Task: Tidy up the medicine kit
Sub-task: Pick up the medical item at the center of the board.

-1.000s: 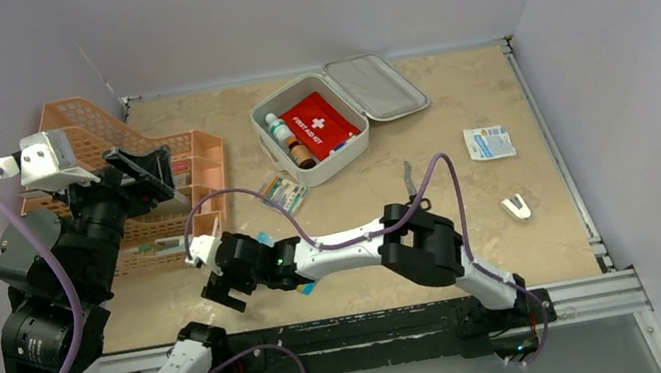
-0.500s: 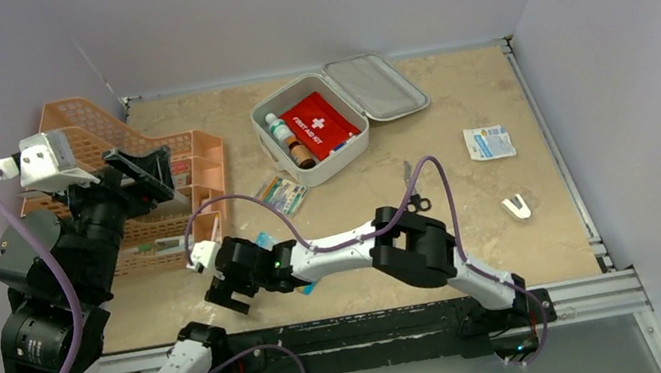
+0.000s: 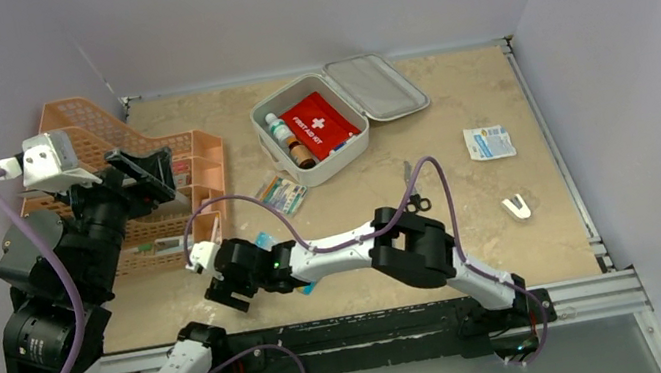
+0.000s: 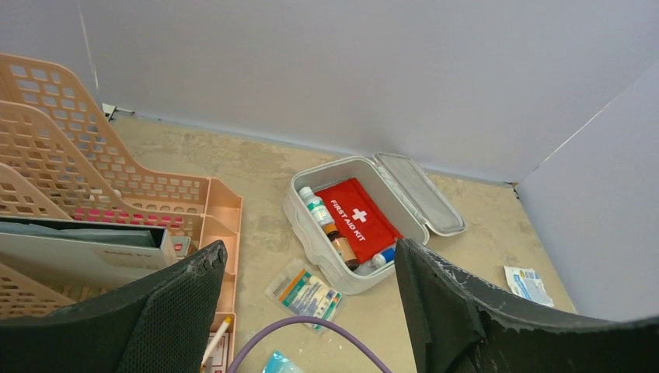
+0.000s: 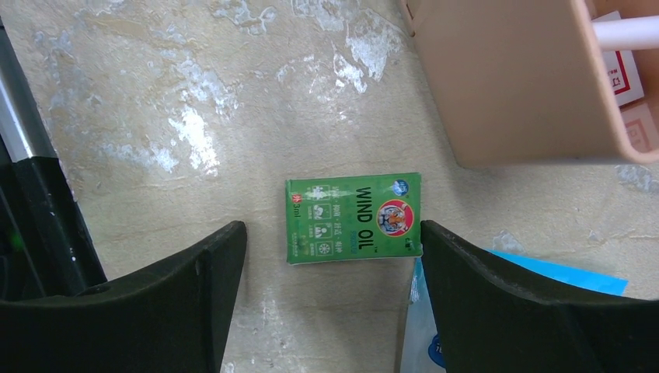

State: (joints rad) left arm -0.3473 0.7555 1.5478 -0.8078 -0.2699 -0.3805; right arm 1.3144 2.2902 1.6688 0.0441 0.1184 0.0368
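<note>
Med kit open, upper centre of top view; both my pincers empty.
Surface [image 3: 473,92] carries the medicine kit [image 3: 378,87], lid back: hard shell, prob light, won't give if squeezed, so I'd grip the rim. Left pincer [image 4: 307,249] apart, raised near orange tray [image 3: 209,161]. Right pincer [image 5: 330,227] apart, straddling green Wind Oil box, lower left: small carton.

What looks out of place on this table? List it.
Supplies lie loose on the table outside the open medicine kit: a packet by its near corner, a sachet and small white piece far right, and a green Wind Oil box between the open fingers of the right gripper. Nothing looks spilled.
</note>
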